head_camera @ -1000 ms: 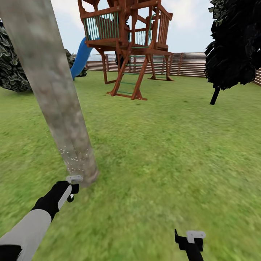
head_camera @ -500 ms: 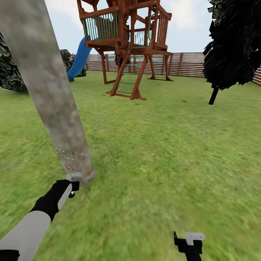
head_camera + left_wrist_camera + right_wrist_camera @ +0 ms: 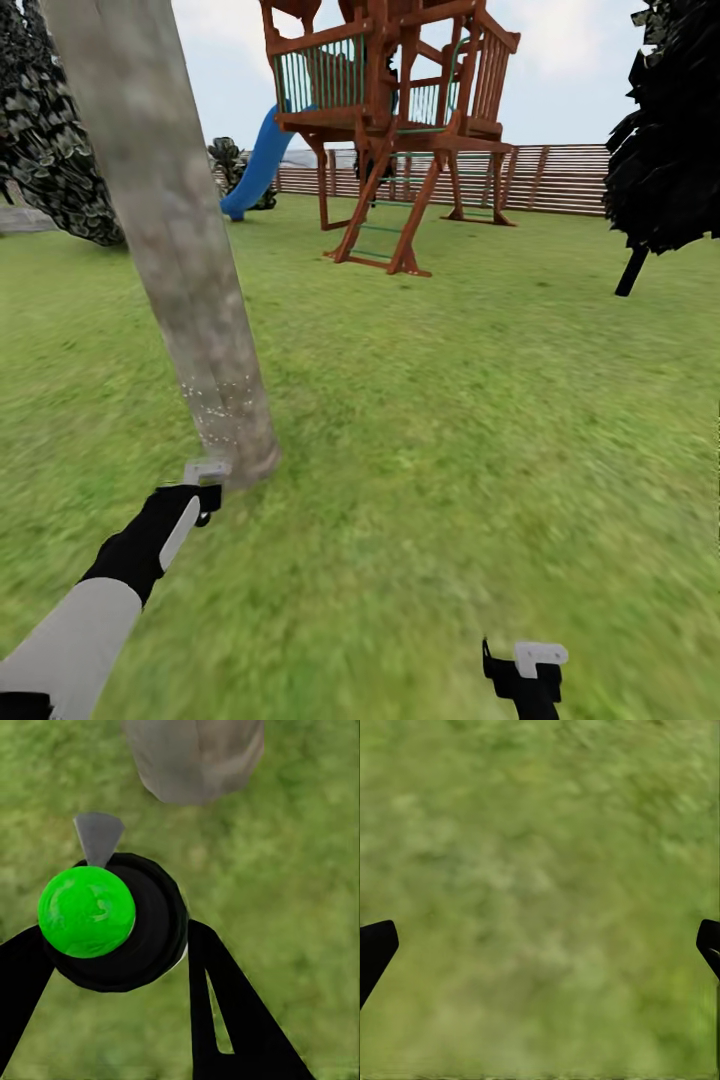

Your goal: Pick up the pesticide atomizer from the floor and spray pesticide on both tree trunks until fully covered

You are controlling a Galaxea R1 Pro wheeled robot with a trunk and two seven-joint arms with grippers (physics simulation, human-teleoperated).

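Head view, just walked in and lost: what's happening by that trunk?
The left gripper holds a small dark atomizer with a green top close to the base of the thick grey-tan tree trunk. Pale whitish specks dot only the trunk's lower part. The right gripper hangs open over blurry green grass.

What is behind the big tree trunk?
Behind the tree trunk you can see green grass, a dark leafy bush, a blue slide and the wooden fence. Whatever lies straight behind the trunk is covered.
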